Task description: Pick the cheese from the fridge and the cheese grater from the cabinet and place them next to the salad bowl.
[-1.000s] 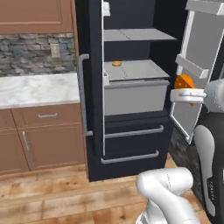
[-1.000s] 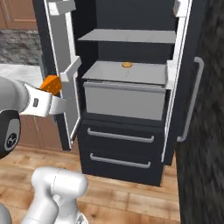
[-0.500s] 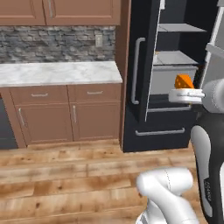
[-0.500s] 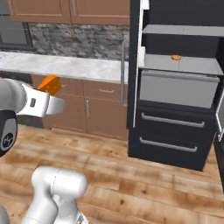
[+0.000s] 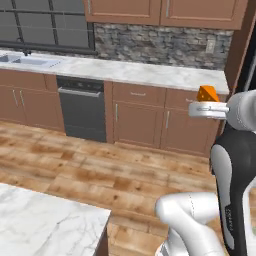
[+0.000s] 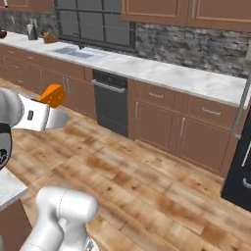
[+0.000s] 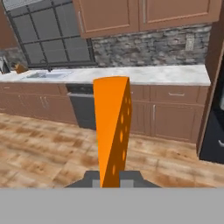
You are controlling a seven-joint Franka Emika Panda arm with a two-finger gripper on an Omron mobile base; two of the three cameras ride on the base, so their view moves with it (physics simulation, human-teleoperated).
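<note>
The cheese [image 7: 111,131], an orange wedge with lighter holes, stands upright between my fingers, and my gripper [image 7: 109,180] is shut on its base. From the base cameras the cheese [image 5: 207,93] [image 6: 53,95] rides on top of the gripper [image 5: 205,101] [image 6: 52,105], held high over the wooden floor. The black fridge [image 6: 240,166] [image 7: 215,131] is at the right edge. Reddish-brown wall cabinets [image 5: 165,10] hang closed above the counter. The cheese grater is out of view; what looks like the salad bowl is at the counter's far left end.
A long marble counter [image 5: 145,72] on brown drawer units runs along the wall, with a sink [image 6: 78,53] under a dark window and a black dishwasher [image 5: 81,112]. A marble island corner [image 5: 50,220] lies close at the lower left. Small items [image 6: 41,34] stand at the counter's far left.
The whole scene has swung: the base has turned away from the fridge toward the counter and sink. The cheese stays in the shut gripper at about the same height.
</note>
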